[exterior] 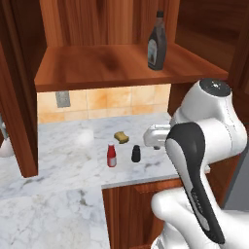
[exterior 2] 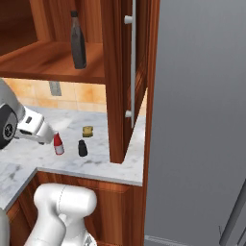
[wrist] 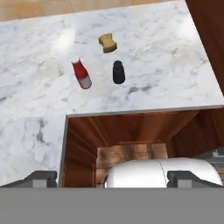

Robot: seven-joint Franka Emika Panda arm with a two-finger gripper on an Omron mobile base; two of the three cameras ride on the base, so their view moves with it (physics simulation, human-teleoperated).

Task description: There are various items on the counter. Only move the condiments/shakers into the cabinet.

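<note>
I had the gripper (wrist: 112, 177) spread, empty; shaker (wrist: 118, 72) looked light, rigid, slick: pinch mid-body on desk (wrist: 166, 57).

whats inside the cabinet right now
One dark brown bottle stands upright on the cabinet shelf, toward its right side. The rest of the shelf board looks bare. The door in the right base view hides the far right corner.

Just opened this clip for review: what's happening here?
A robot arm is putting condiments away. The brown sauce bottle already stands on the cabinet shelf. The red bottle, black shaker and sponge sit apart on the counter. The gripper hangs above the counter's front edge, holding nothing, fingers wide apart.
</note>
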